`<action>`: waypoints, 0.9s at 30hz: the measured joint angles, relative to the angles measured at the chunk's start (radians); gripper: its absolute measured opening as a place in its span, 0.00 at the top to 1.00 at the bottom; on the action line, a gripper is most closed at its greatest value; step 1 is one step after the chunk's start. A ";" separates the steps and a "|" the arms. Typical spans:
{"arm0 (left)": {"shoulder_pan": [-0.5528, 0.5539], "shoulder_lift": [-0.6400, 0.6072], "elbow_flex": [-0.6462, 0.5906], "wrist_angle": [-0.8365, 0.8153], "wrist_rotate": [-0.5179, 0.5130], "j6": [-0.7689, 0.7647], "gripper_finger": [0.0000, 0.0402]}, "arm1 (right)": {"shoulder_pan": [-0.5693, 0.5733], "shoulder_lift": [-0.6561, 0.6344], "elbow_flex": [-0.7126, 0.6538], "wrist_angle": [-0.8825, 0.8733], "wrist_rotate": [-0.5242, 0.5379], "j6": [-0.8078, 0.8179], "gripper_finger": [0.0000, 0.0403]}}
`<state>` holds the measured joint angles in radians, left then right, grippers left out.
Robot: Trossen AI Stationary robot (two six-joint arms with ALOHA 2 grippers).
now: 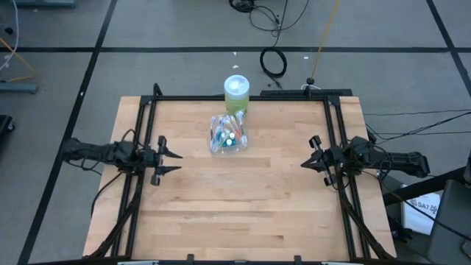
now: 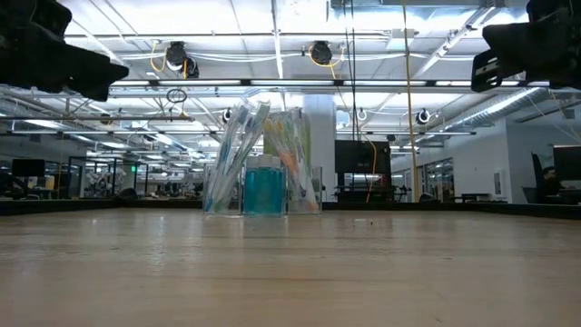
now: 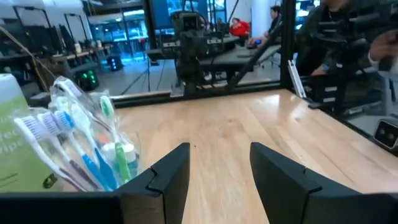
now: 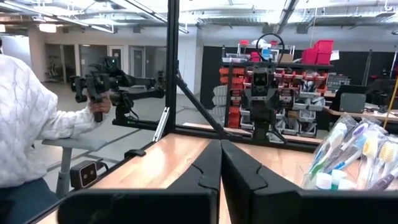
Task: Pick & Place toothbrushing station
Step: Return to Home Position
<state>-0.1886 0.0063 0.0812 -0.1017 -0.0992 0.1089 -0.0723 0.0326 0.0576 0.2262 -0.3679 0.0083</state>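
Observation:
The toothbrushing station is a small clear plastic cup holding multicoloured toothbrushes and small teal white-capped bottles. It stands on its base on the wooden table, toward the far middle, and also shows in the low view, the left wrist view and the right wrist view. My left gripper is open and empty, held level near the table's left edge, its fingers pointing toward the table's right. My right gripper is shut and empty near the right edge, pointing toward the table's left.
A green cylindrical container with a pale lid stands right behind the cup, at the far edge. Black frame rails run along the table's left, right and far sides. A person in a white sleeve stands beyond the table.

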 joint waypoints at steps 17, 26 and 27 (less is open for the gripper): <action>0.000 0.000 -0.065 0.127 0.000 0.021 0.56 | 0.000 -0.002 -0.043 -0.001 -0.001 -0.021 1.00; 0.000 0.000 -0.067 0.168 -0.006 0.001 0.56 | 0.000 -0.001 -0.043 -0.022 -0.001 -0.020 0.98; 0.000 0.000 -0.067 0.171 -0.006 0.001 0.56 | 0.000 -0.001 -0.043 -0.022 -0.001 -0.021 0.98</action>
<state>-0.1886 0.0059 0.0139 0.0689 -0.1051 0.1097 -0.0723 0.0315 0.0143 0.2047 -0.3691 -0.0124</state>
